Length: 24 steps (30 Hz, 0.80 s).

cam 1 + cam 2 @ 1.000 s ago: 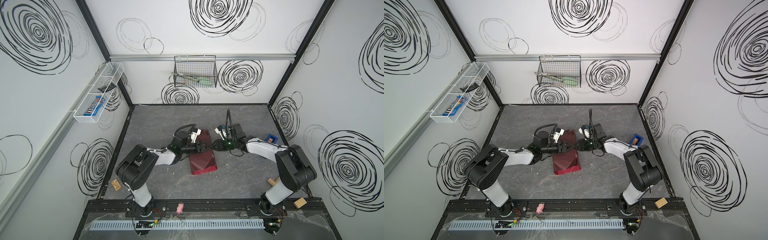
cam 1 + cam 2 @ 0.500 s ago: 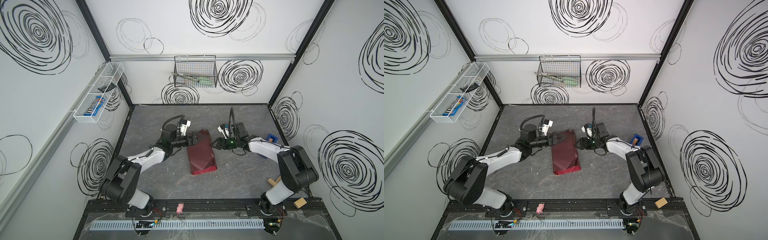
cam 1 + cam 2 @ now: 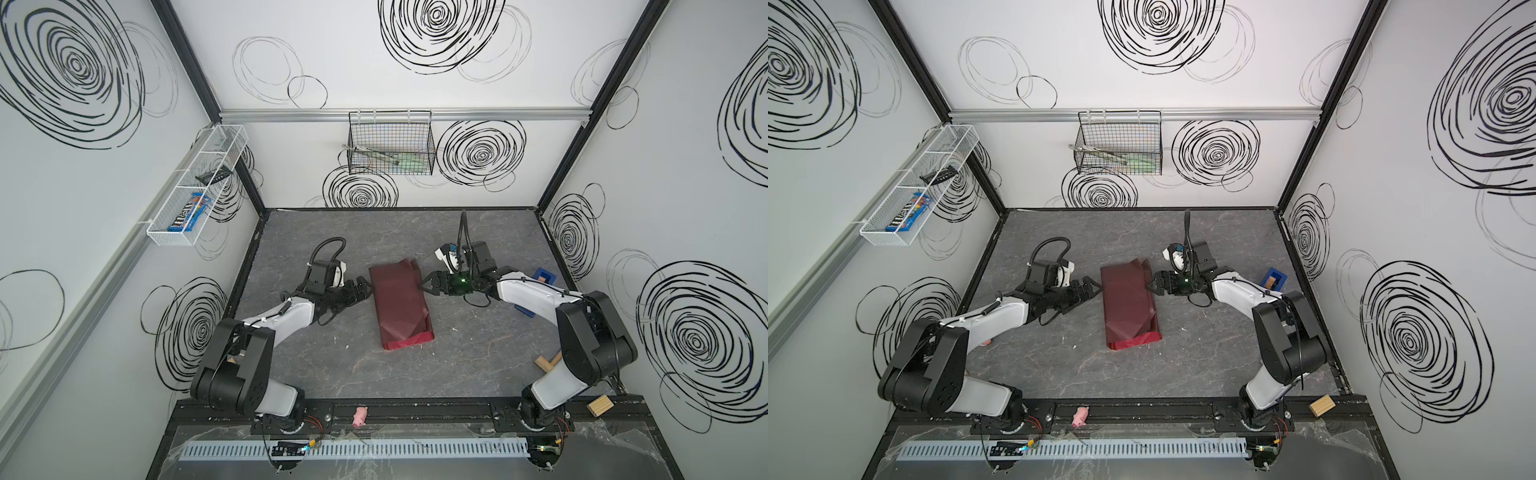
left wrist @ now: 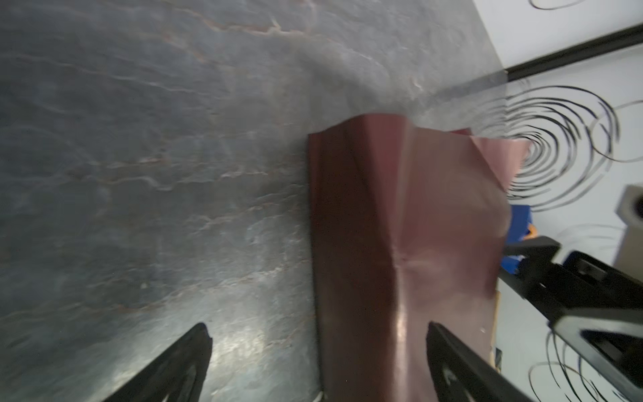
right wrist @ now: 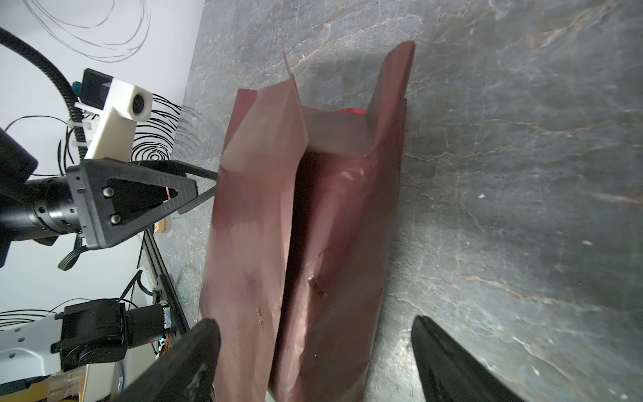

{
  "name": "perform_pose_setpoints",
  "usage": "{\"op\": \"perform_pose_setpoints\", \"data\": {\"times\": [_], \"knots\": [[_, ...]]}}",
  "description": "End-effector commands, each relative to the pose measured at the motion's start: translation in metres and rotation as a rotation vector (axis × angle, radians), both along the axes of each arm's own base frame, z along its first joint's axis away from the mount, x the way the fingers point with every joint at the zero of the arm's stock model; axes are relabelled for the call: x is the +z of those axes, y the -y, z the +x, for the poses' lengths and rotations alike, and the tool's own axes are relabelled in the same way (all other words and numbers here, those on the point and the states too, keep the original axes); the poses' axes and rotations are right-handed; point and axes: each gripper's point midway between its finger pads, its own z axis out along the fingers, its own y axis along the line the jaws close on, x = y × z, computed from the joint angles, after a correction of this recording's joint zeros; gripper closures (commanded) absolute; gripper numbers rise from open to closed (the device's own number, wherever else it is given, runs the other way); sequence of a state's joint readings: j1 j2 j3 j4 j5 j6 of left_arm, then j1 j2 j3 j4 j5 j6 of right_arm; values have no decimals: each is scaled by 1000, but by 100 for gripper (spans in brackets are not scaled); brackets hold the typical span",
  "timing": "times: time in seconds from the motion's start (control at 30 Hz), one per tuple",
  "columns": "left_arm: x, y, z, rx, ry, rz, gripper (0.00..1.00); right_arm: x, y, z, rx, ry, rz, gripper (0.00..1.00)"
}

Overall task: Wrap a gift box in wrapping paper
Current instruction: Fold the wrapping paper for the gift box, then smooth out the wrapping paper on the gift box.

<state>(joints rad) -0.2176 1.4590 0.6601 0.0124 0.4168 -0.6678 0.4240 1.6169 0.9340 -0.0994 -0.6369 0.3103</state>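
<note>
The maroon wrapping paper [image 3: 399, 303] [image 3: 1128, 303] lies folded over into a long creased bundle in the middle of the table. Its far end gapes open in the right wrist view [image 5: 295, 226]. The gift box is hidden under the paper. My left gripper [image 3: 365, 289] [image 3: 1096, 289] [image 4: 317, 329] stands open at the bundle's left edge, with one finger over the paper and one over the table. My right gripper [image 3: 424, 284] [image 3: 1152, 284] [image 5: 313, 322] is open at the right edge and straddles that edge the same way. Neither holds anything.
A bright-blue tape dispenser [image 3: 544, 276] [image 3: 1276, 279] sits by the right wall behind my right arm. Wooden blocks [image 3: 548, 362] lie at the front right. A pink object [image 3: 360, 415] rests on the front rail. A wire basket [image 3: 390, 143] hangs on the back wall.
My left gripper has drawn back from over the paper to its left side, while my right gripper has stayed near its right edge. The bundle lies about as long as before.
</note>
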Motion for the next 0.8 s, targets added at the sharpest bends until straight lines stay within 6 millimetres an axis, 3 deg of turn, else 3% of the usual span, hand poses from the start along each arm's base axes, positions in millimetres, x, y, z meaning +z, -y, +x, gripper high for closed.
{"op": "perform_pose_setpoints", "data": {"times": [0.0, 0.13, 0.37, 0.43, 0.77], "knots": [[-15, -22, 2, 56, -11, 161, 0, 4, 5, 3, -13, 6, -13, 8], [-19, -16, 0, 28, -26, 218, 0, 3, 10, 5, -35, 1, -25, 6], [31, 29, 0, -64, 151, -58, 4, 4, 24, 6, -74, -1, -10, 4], [36, 40, -3, -106, 155, -116, 4, 3, 28, 5, -83, 0, -14, 3], [43, 75, -11, -168, 134, -254, 4, -5, 42, 5, -126, -17, -49, 3]]}}
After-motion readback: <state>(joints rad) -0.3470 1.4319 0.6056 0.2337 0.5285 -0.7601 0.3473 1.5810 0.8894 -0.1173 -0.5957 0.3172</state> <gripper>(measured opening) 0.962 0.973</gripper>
